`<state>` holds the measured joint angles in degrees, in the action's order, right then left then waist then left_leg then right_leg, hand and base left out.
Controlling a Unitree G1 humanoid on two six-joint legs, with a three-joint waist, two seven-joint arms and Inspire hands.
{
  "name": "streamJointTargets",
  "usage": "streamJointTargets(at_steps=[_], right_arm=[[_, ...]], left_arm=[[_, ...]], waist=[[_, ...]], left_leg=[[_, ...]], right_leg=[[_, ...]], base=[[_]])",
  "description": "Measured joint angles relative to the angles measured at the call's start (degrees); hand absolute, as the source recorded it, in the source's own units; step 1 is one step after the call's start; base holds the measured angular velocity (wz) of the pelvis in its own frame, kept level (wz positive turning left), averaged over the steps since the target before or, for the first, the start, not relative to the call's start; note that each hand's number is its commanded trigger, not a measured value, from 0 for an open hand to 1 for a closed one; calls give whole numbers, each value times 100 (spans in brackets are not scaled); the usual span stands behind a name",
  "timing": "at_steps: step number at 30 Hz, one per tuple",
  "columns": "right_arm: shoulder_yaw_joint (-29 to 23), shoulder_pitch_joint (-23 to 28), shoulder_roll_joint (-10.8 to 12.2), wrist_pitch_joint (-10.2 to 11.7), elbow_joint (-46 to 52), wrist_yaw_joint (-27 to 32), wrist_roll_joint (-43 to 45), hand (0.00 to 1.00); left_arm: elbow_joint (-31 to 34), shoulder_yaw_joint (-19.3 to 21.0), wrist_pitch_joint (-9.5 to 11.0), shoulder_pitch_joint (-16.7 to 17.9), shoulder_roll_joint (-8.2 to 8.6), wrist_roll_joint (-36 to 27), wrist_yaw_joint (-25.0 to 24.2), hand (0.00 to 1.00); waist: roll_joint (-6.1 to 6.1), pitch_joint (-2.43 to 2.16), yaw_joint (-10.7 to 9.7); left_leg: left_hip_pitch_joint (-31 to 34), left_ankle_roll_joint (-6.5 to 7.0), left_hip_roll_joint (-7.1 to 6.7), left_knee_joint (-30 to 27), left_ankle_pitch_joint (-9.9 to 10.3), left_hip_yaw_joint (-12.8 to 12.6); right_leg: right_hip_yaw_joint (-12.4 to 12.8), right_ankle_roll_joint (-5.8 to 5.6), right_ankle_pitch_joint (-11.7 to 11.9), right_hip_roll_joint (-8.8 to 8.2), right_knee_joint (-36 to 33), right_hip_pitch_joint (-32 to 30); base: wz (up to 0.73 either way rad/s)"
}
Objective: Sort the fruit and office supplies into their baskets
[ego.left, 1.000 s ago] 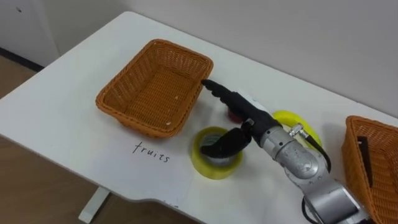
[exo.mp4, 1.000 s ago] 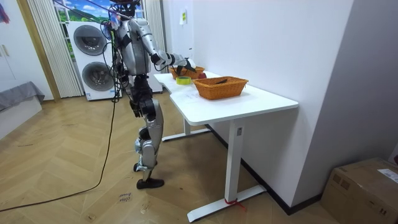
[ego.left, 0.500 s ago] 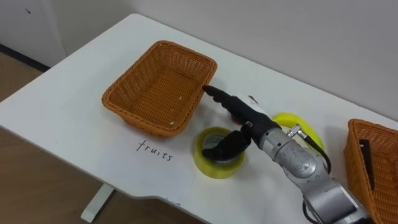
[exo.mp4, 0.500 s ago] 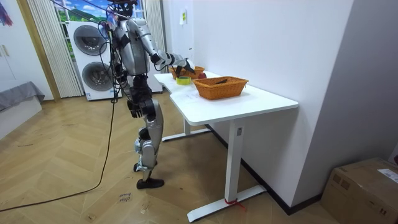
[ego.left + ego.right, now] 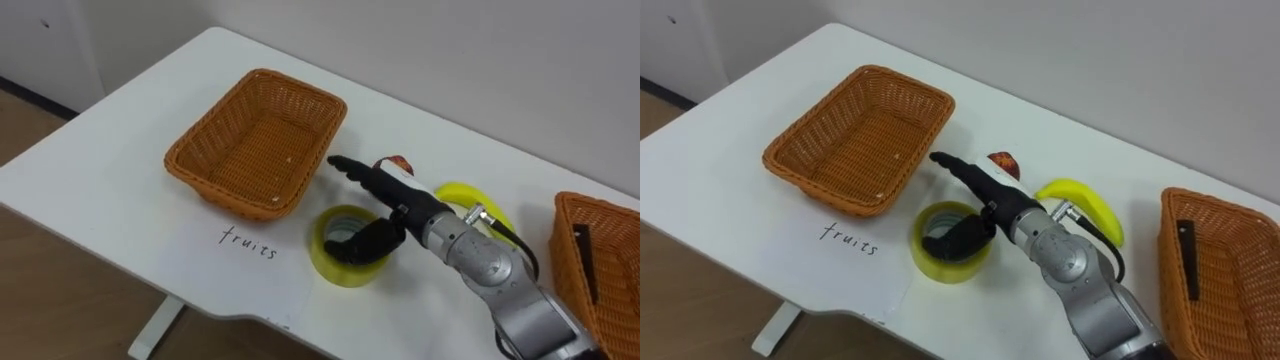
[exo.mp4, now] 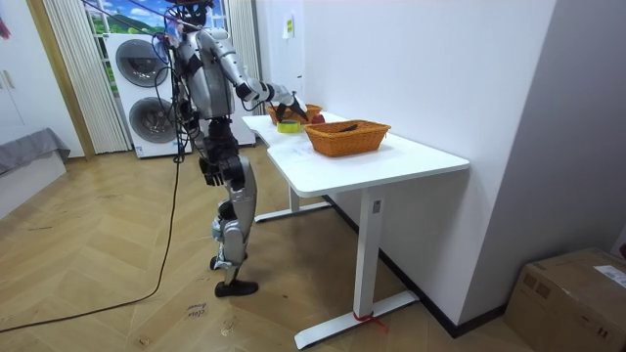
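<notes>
Right hand is out over the white counter. Fingers are straight and together, and the thumb is bent down into the hole of the tape. It grips nothing; can't tell whether the thumb touches the roll. The tape is yellow, lies flat, directly under the palm and thumb.

Red fruit is just past the knuckles on the far side, partly hidden by the hand. Can't tell if they touch.

Banana lies on the counter just right of the wrist, behind the forearm.

Empty basket is left of the hand, its near corner close to the fingertips but apart from them. On the counter in front of this basket, left of the tape, is the handwritten word "fruits".

Second basket is well right of the hand, beyond the forearm, at the counter's right end. A dark flat strip lies inside it, kind unclear. No label readable by this basket.

Room view: the robot stands upright at the counter's end on the room view's left, right hand reaching over the counter between the baskets. Left hand hangs by the hip. Two stacked washers are behind the robot. A cardboard box sits on the floor at the room view's right.
</notes>
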<state>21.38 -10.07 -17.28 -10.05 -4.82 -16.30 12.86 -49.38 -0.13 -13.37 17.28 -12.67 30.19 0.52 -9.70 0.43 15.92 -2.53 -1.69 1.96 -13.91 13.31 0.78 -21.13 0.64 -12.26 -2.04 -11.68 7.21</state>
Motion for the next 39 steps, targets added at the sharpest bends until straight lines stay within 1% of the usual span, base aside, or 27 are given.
streamJointTargets(at_steps=[8,12,17,24,30,34,39], right_arm=[[-18,0,0,17,40,-31,68,0],[-19,5,0,17,114,-144,123,0],[-30,5,-6,17,115,-231,148,0],[-31,8,-108,45,112,-507,337,0],[-30,75,-141,60,103,-825,359,0],[-31,124,-149,38,99,-996,360,0],[-33,124,-160,-2,94,-1021,364,0]], left_arm=[[3,7,17,-38,7,10,24,0],[3,73,32,-24,35,14,56,0],[2,155,79,-21,45,25,122,0],[-1,213,101,-24,42,16,107,0],[-2,213,128,-13,43,-19,95,0],[-2,229,124,-24,17,7,26,0],[0,230,115,-46,-6,8,-3,0]], waist=[[7,-3,-6],[37,-18,-7],[71,-23,-7],[69,-23,-31],[10,-14,-148],[-43,-4,-144],[-52,-5,-144]], left_leg=[[-2,0,0,12,0,-7],[-9,1,0,25,-1,-14],[-17,2,1,34,-3,-18],[-39,5,-7,33,-5,-22],[-48,21,-35,25,-13,-20],[-66,29,-46,23,-14,-40],[-83,36,-54,19,-16,-38]], right_leg=[[6,0,0,0,2,-7],[23,0,0,0,3,-8],[37,0,0,0,4,-8],[24,0,0,-14,3,10],[18,-3,-1,-45,-10,18],[45,-13,5,-52,-11,27],[45,-19,8,-60,-12,42]], base=[[0],[0],[0],[0],[0],[-2],[0]])
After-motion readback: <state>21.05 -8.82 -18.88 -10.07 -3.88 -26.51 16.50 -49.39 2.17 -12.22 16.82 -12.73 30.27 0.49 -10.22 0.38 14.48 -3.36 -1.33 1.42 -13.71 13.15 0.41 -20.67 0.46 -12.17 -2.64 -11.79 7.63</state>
